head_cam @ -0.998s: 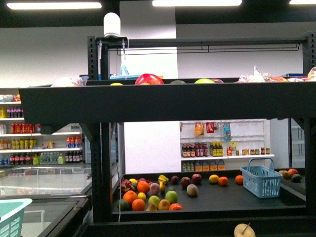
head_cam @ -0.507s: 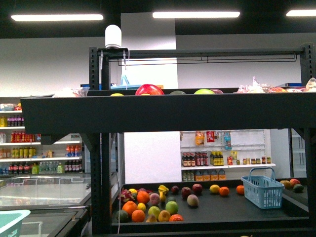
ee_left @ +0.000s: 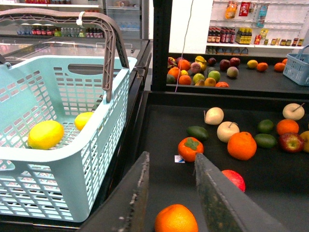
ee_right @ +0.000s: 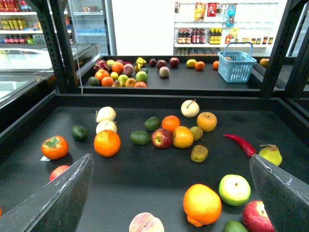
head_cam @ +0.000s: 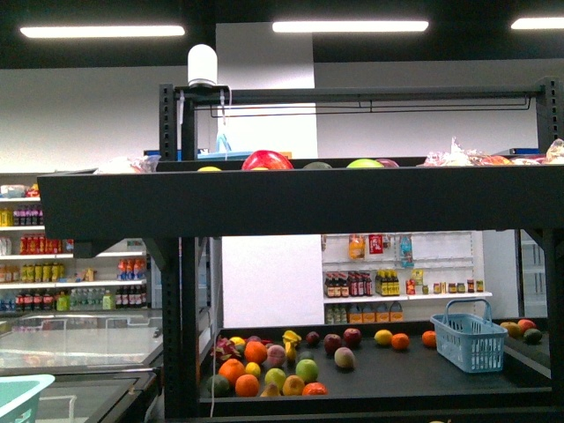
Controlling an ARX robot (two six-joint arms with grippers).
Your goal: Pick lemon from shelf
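Observation:
The shelf (head_cam: 300, 201) is a black rack of wide trays. My left gripper (ee_left: 172, 154) hangs open over the near tray (ee_left: 164, 121), with an orange (ee_left: 176, 218) lying between its fingers, untouched. Beside it stands a light teal basket (ee_left: 72, 159) holding a bright yellow lemon (ee_left: 46, 134) and a second yellow one (ee_left: 83, 121). My right gripper (ee_right: 170, 158) is open wide above the same tray (ee_right: 145, 179), over an orange fruit (ee_right: 202, 204) and a peach (ee_right: 146, 223). A small yellow fruit (head_cam: 382, 337) on the far tray is too small to identify. Neither arm shows in the front view.
Loose fruit covers the near tray: a persimmon (ee_left: 190, 148), oranges, apples, avocados, a red chilli (ee_right: 241, 143), a pear (ee_right: 270, 153). A blue basket (head_cam: 471, 335) and a fruit pile (head_cam: 264, 361) sit on the far tray. Black uprights (ee_right: 277, 48) frame the tray.
Between one second and half a second ago the shelf dropped lower in the front view and a pale fruit left the bottom edge. Nothing has moved since.

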